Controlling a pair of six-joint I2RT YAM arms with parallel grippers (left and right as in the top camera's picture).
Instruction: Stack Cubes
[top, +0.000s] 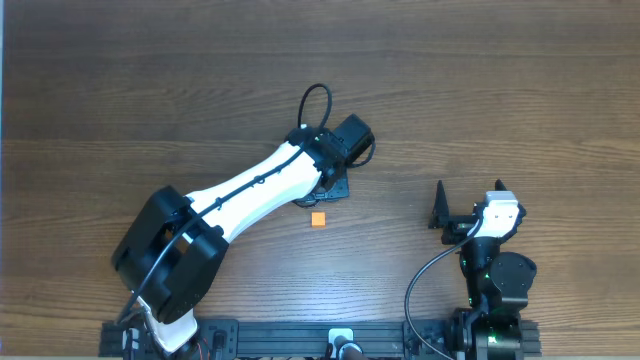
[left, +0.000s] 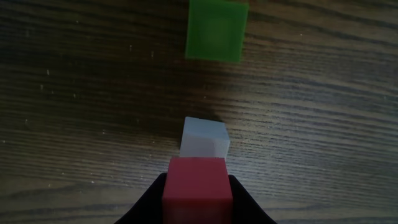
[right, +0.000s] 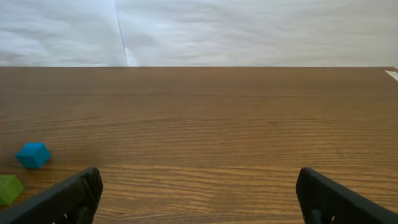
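Observation:
A red cube (left: 198, 186) sits between the fingers of my left gripper (left: 198, 202), which is shut on it. Just beyond it a pale white cube (left: 204, 138) rests on the table; the red cube overlaps its near edge, and I cannot tell whether they touch. Farther off lies a green cube (left: 216, 30). In the top view my left arm stretches to the table's middle (top: 328, 178), with a small orange cube (top: 318, 220) just in front of it. My right gripper (top: 468, 202) stands open near its base, holding nothing. From its wrist I see a blue cube (right: 32, 155) and the green cube (right: 9, 188).
The wooden table (top: 520, 80) runs wide and bare around the arms. A white backdrop (right: 249, 31) stands behind the table's far edge in the right wrist view.

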